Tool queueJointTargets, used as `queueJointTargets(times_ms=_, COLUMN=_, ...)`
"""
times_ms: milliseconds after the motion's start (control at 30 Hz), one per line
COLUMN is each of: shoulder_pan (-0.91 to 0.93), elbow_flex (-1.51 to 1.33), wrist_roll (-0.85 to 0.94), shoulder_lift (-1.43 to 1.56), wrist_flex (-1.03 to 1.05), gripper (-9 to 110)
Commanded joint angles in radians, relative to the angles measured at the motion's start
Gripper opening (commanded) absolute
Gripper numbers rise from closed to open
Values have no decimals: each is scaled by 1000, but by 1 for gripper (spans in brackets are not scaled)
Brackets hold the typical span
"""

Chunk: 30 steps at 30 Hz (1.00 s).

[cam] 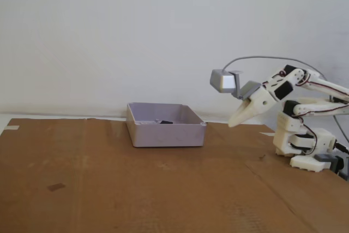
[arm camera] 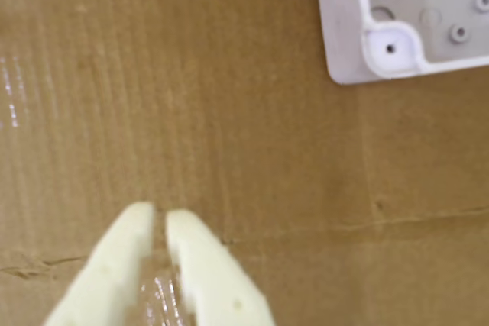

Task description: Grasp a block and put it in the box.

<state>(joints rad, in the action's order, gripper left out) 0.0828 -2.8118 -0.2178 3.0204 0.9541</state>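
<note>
Low in the wrist view, the pincer (arm camera: 159,219) is nearly closed and empty; the box (arm camera: 344,36) sits upper right. Centre of the fixed view, the block (cam: 166,121) appears already inside; retreat clear.

In the fixed view, the box (cam: 165,132) sits on the cardboard sheet (cam: 136,189) near its far edge. The block (cam: 166,121) lies inside the box. The arm's base (cam: 305,148) stands at three o'clock from the box, with the gripper (cam: 235,121) raised between them.
</note>
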Motion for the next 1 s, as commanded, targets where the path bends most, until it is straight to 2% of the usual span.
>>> queueJointTargets(times_ms=0, shoulder_pan=-6, elbow_flex=-2, wrist_roll=-6, shoulder_lift=72, wrist_flex=-20, gripper=1)
queueJointTargets(times_ms=967, shoulder_pan=-49, elbow_flex=-336, wrist_roll=2, shoulder_lift=344, wrist_flex=-6, gripper=1)
